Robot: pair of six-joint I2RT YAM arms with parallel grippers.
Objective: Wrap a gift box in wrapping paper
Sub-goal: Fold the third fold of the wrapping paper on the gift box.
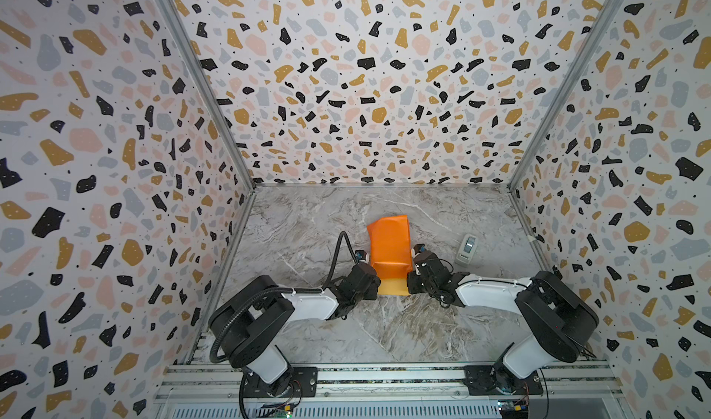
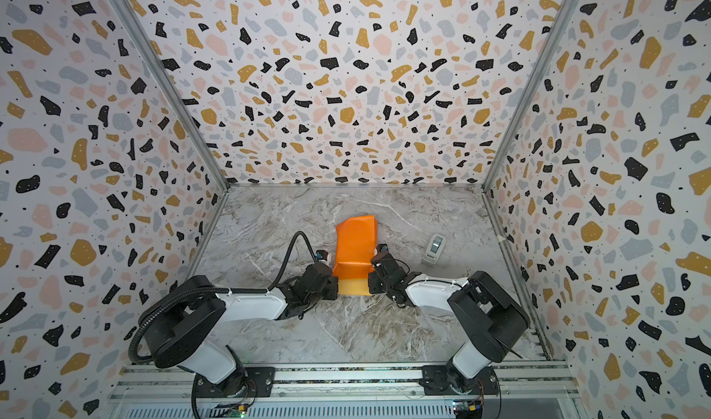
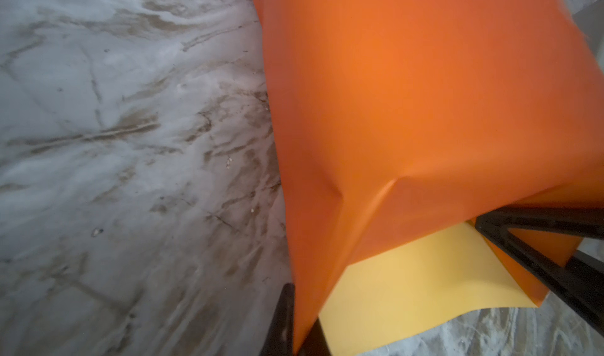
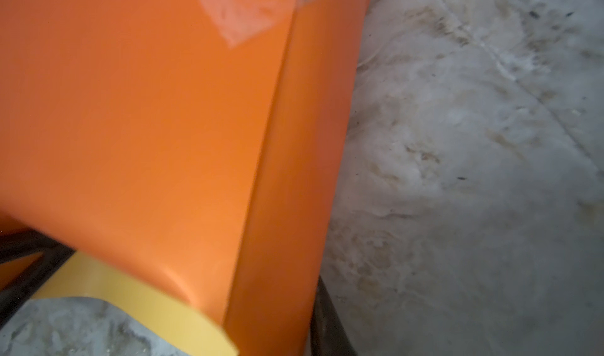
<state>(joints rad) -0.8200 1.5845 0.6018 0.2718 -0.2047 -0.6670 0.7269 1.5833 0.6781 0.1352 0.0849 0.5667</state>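
Large sheet of wrapping paper (image 1: 388,244), orange face outward, lies mid-way on the grey marbled table (image 1: 307,224), draped into a boxy hump. Its mustard-yellow face shows at the end nearest the arm bases. I cannot see the gift box.

Left claw (image 3: 295,334): pinched closed on the paper's edge.

Right claw (image 1: 411,284): at the opposite edge; I cannot tell if it grips.

Clear tape strip (image 4: 248,7) sits on the orange face. Small grey tape dispenser (image 1: 466,248) stands apart on the right.

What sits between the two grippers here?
The wrapping paper, orange with a yellow flap at its near end, fills the gap between the left gripper and right gripper in both top views.
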